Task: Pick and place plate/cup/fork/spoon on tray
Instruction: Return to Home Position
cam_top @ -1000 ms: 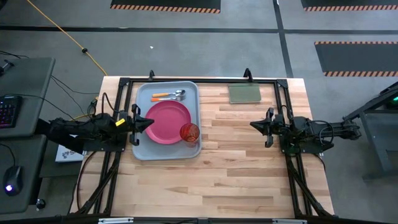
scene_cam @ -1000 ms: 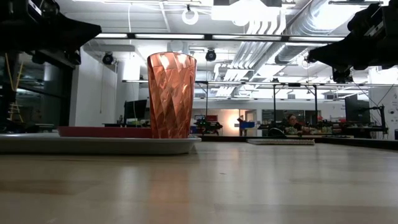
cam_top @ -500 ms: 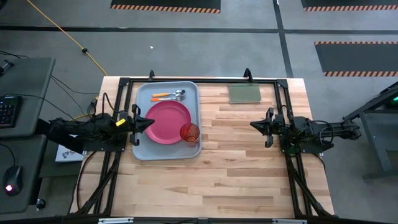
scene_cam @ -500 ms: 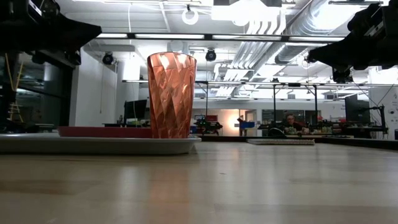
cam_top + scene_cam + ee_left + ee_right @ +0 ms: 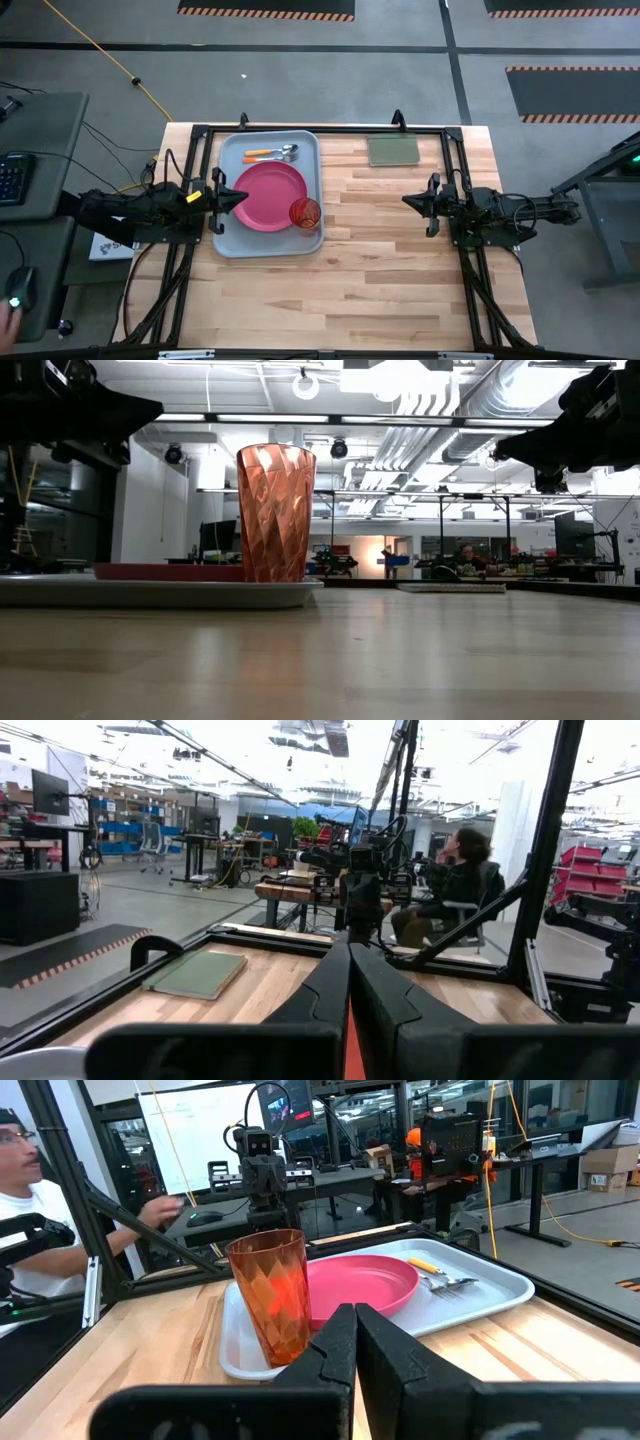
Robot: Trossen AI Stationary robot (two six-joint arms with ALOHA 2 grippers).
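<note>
Wooden planks make up the table [image 5: 400, 270] under both of my arms, and behind it is a big workshop with desks and ceiling pipes.

My left end effector [image 5: 240, 198] is closed, its two fingers pressed together. It hangs above the table, and its tip is over the near edge of the pink plate [image 5: 270, 195]. The plate lies flat on the grey tray [image 5: 232, 243], directly in front of this end effector and below it. The orange cup [image 5: 305, 213] stands upright on the tray, on the far side of the plate from my left end effector and right beside the rim of the plate. The spoon [image 5: 272, 151] and the fork [image 5: 270, 158] lie side by side on the tray, next to the plate and to one side of my left end effector.

My right end effector [image 5: 407, 201] is also closed and holds nothing. It is raised, well apart from the tray, with bare wood between. From it, the cup is the nearest thing straight ahead, and the plate is behind the cup. A green mat [image 5: 393, 150] lies flat on the table to its side.
</note>
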